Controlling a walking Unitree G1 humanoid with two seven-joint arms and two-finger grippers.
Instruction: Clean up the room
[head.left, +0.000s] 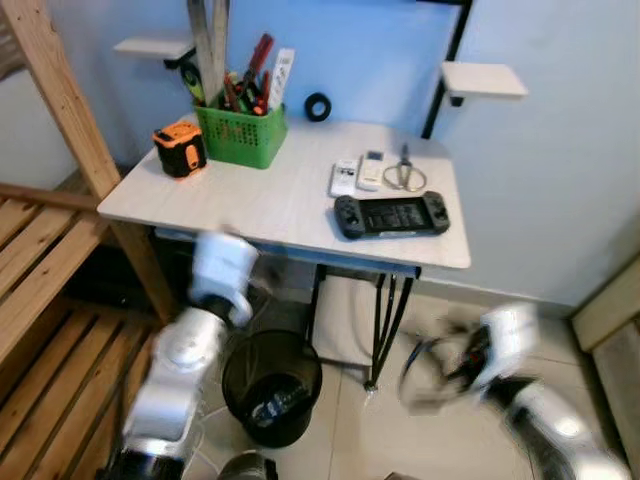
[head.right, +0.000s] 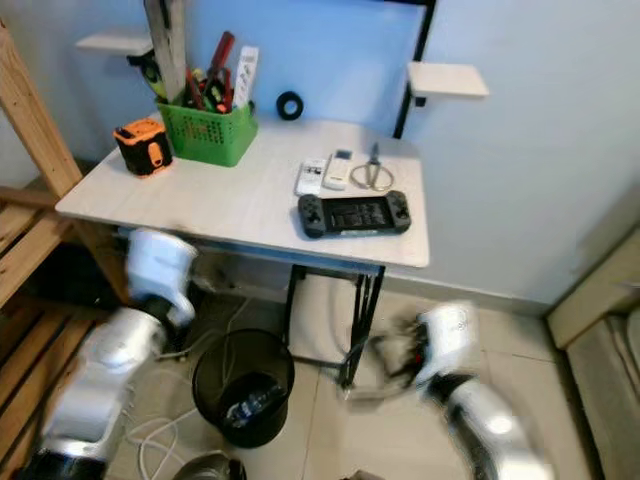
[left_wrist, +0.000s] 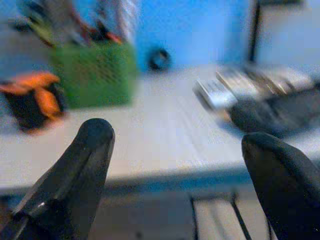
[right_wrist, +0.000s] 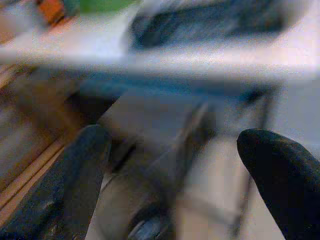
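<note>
A light tabletop (head.left: 270, 205) carries a green basket (head.left: 240, 135) of tools, an orange tape measure (head.left: 180, 148), a black tape roll (head.left: 318, 106), two white remotes (head.left: 356, 174), scissors (head.left: 404, 173) and a black handheld game console (head.left: 391, 214). A black trash bin (head.left: 272, 385) stands on the floor in front of the table. My left gripper (left_wrist: 177, 150) is open and empty, held low in front of the table's near edge. My right gripper (right_wrist: 172, 150) is open too, blurred by motion, low beside the table's right legs. The right arm (head.left: 505, 365) is smeared in the eye views.
A wooden frame with slats (head.left: 45, 280) and a slanted post (head.left: 60, 90) fill the left side. Small wall shelves (head.left: 483, 80) hang behind the table. White cables (head.right: 150, 430) lie on the tiled floor near the bin. A wooden piece (head.left: 610, 320) stands at the right.
</note>
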